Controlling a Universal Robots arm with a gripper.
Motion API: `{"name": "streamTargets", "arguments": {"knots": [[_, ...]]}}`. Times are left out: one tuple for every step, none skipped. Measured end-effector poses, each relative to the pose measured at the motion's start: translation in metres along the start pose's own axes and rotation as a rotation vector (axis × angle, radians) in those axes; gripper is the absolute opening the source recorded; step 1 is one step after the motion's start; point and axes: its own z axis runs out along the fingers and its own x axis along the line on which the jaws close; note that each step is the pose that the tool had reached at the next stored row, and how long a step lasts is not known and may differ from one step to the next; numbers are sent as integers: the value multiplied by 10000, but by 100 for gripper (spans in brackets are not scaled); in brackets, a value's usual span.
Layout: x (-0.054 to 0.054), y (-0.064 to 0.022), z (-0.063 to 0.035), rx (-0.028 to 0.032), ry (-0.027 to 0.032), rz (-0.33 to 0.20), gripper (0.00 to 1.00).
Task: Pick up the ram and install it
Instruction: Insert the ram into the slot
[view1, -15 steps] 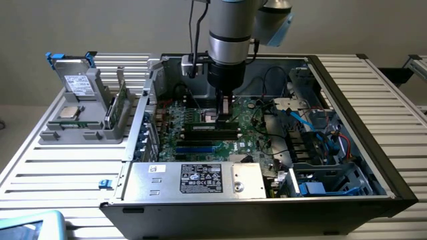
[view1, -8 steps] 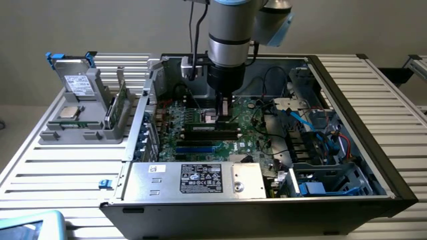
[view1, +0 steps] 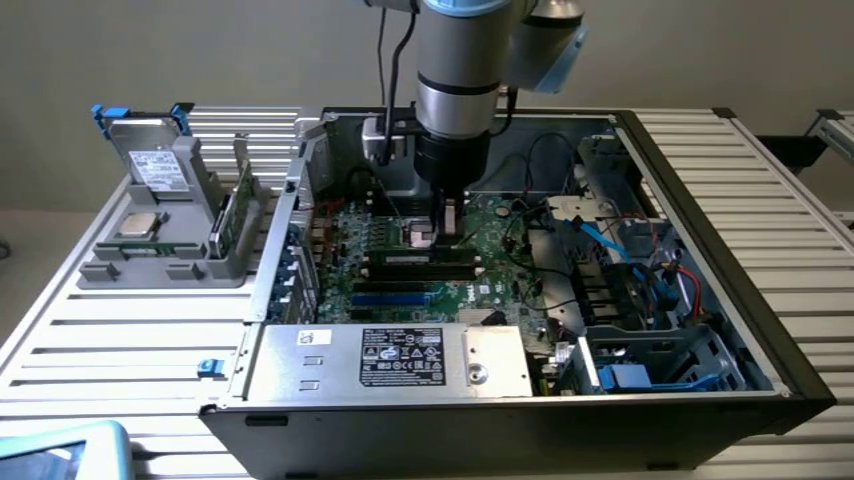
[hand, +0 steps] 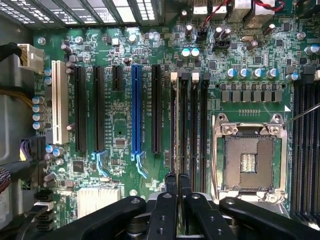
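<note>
Claw (view1: 451, 238) (hand: 177, 176): closed, fingers (hand: 171, 184) pressed together, nothing visible between them. Hangs straight down from the arm (view1: 461, 70) into the open case (view1: 534, 435), over the middle of the motherboard (view1: 514, 235) (hand: 120, 125).

Ram (view1: 424, 260) (hand: 176, 125): standing in a black memory slot, the one nearest the blue slot (hand: 135, 110), in the bank between the expansion slots and the open processor socket (hand: 248, 162). In the wrist view, seen edge-on as a thin pale line running the length of that slot. In the exterior view, a dark bar lying across the board just below the claw. Fingertips over the part of the ram toward the exterior view's right. Resting on its top edge or just clear of it: cannot tell. Fully seated or not: cannot tell either.

Case in the middle of the slatted table (view1: 80, 340), silver power supply (view1: 387, 360) along its near wall.

Grey holder (view1: 147, 270) near the table's edge on the exterior view's left, just beside the case. Carries a grey drive box (view1: 158, 165) with blue tabs at its far end, a square silver processor chip (view1: 139, 223) at its middle, and a green card (view1: 238, 215) standing on edge along the side next to the case.
</note>
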Motion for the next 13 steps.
{"name": "streamTargets", "arguments": {"knots": [[0,0,7,0,0,0,13],[0,0,13,0,0,0,13],[2,-1,17,0,1,0,13],[4,-1,21,1,0,-1,13],[7,-1,25,2,0,-1,13],[8,-1,29,3,0,0,13],[11,-1,31,4,0,0,13],[11,-1,35,6,0,0,13],[11,-2,40,9,0,0,13],[11,-2,46,15,0,0,13],[11,-2,52,24,-1,0,13],[11,-2,57,32,0,1,13],[11,-2,61,43,1,2,13]]}}
